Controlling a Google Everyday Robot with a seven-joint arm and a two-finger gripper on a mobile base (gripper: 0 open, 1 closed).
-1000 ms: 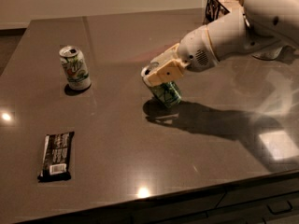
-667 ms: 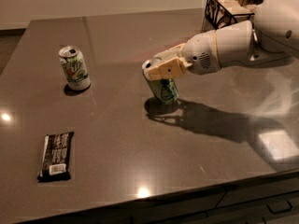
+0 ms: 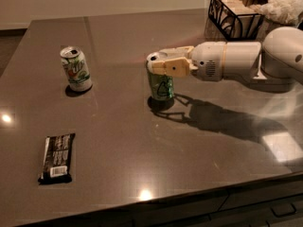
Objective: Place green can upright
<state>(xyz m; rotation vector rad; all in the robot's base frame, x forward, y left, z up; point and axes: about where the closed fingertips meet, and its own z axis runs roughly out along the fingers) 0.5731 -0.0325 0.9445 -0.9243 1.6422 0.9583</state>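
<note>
The green can (image 3: 161,86) is held upright just above the dark table (image 3: 199,164), near its middle, with its silver top partly covered. My gripper (image 3: 164,64) reaches in level from the right and its beige fingers (image 3: 174,68) are closed around the can's upper part. The white arm stretches away to the right edge of the view.
A mostly white can with green lettering (image 3: 75,68) stands upright at the left. A dark wrapped snack bar (image 3: 57,158) lies flat near the front left edge. A black wire basket (image 3: 234,15) and a crumpled white bag (image 3: 284,4) sit at the back right corner.
The arm has swung down to a level pose. The green can, held tilted a moment ago, is now upright just above the table in the gripper.
</note>
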